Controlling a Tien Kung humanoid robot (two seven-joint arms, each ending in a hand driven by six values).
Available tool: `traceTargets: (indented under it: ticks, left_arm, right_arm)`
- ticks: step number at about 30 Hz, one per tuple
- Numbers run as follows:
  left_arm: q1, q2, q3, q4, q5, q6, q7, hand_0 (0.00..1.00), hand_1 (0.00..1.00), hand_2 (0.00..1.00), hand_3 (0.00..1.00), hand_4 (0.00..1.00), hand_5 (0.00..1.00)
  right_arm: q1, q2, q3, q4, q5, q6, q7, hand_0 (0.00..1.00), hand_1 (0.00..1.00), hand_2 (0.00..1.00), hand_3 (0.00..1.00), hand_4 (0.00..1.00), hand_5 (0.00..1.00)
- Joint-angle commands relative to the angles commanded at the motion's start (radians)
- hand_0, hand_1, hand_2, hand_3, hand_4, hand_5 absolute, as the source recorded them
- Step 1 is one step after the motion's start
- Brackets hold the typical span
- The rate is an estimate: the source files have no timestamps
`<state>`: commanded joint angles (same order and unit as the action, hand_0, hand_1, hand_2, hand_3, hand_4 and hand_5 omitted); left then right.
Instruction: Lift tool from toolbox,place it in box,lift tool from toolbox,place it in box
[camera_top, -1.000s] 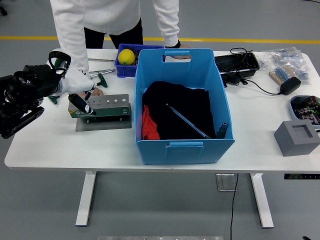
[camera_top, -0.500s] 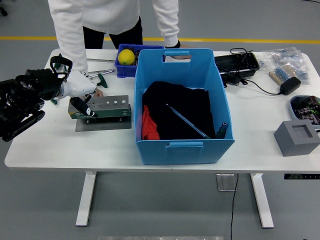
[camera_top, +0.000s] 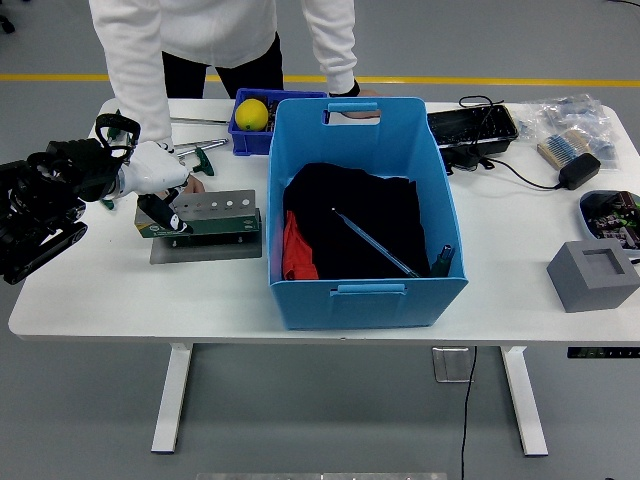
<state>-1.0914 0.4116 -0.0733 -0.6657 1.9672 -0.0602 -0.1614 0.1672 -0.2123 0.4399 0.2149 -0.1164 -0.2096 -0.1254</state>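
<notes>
**Second tool still to come, one already in the box**

Judging by the big blue box (camera_top: 366, 200) in the middle of the table (camera_top: 90, 300), the job looked roughly half done: a long slim tool (camera_top: 375, 243) lay slantwise on the dark cloth inside it. The green and grey toolbox (camera_top: 205, 218), a rack with a row of holes, sat on a grey plate near the table's left end, with a black gripper finger at its left end.

The left robot hand (camera_top: 150, 172) was over that end of the toolbox, black fingers down at the toolbox itself. I could not tell whether they had actually closed on it or were only touching. The right robot hand was nowhere to be seen.

A person in a white top stood at the far edge, one hand (camera_top: 190, 183) resting on the table just behind the toolbox.

Compared with a second before, the robot hand had shifted only slightly.
</notes>
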Motion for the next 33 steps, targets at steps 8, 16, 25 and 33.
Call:
traceTargets:
  ticks: [8, 16, 25, 33]
  left_arm:
    - [-0.001, 0.002, 0.007, 0.018, -0.006, 0.025, -0.008, 0.473, 0.234, 0.220, 0.198, 0.892, 0.729]
    - [-0.001, -0.001, 0.010, 0.021, -0.007, 0.050, -0.021, 0.349, 0.201, 0.192, 0.179, 0.887, 0.607]
    - [0.000, 0.000, 0.008, 0.024, 0.002, 0.088, -0.024, 0.245, 0.148, 0.159, 0.161, 0.878, 0.500]
    - [-0.001, 0.000, 0.007, 0.027, 0.006, 0.102, -0.027, 0.237, 0.139, 0.154, 0.157, 0.866, 0.471]
  right_arm:
    - [0.004, 0.000, -0.003, 0.000, 0.005, 0.000, 0.002, 0.653, 0.634, 0.703, 0.563, 0.798, 0.680]
    - [0.005, 0.000, -0.003, 0.000, 0.006, 0.000, 0.001, 0.653, 0.633, 0.703, 0.563, 0.798, 0.681]
    - [0.006, -0.001, -0.003, 0.000, 0.007, -0.001, 0.002, 0.653, 0.633, 0.703, 0.563, 0.798, 0.681]
    - [0.007, 0.000, -0.002, 0.001, 0.004, -0.002, 0.001, 0.653, 0.633, 0.703, 0.562, 0.798, 0.682]
